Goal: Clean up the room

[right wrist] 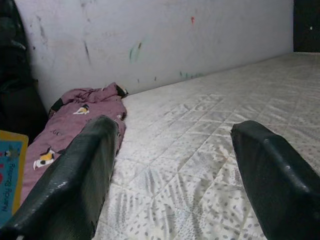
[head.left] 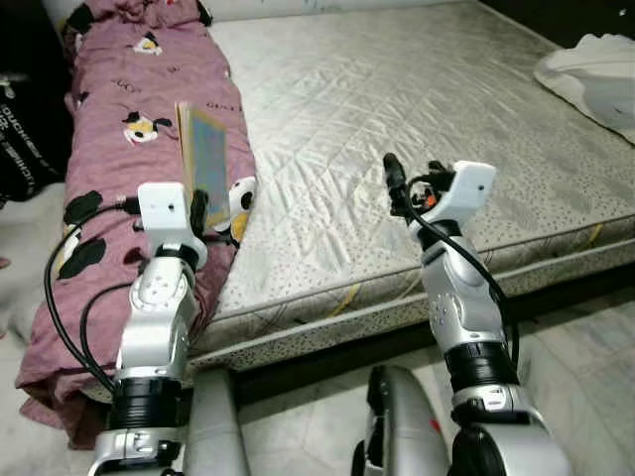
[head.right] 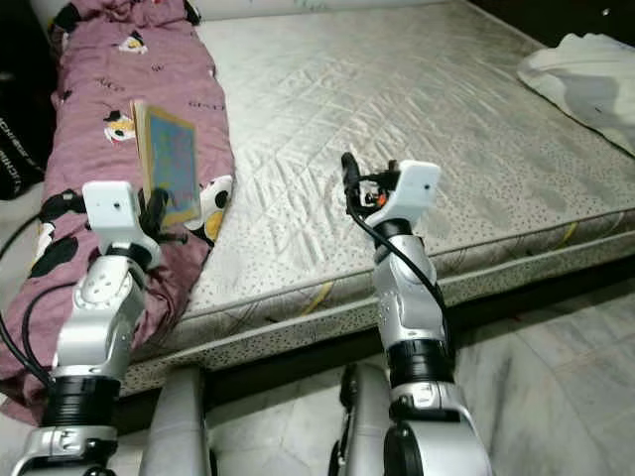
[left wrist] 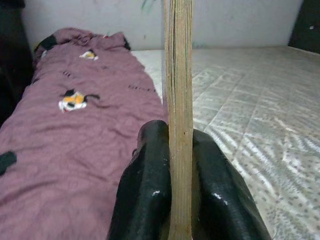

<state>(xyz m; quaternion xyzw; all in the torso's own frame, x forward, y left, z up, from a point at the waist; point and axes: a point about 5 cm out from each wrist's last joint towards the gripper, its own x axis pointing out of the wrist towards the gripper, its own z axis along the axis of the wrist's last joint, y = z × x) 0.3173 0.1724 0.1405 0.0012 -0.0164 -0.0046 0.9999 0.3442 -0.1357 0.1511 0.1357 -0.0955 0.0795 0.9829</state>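
Book point(head.left: 205, 149) upright in left gripper point(head.left: 199, 210)

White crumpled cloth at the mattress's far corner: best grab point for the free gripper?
Pinch a raised fold of the white crumpled cloth from above; it lies soft and heaped on the quilted mattress, with no firm edge. The open right gripper is nearer it.

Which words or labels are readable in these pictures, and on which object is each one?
"Moody Donkey" or similar, blurred and unsure: on the cover of the book held in the left gripper.
White letters on the black bag: too cut off to read.
Small marks on the purple blanket: too small to read.
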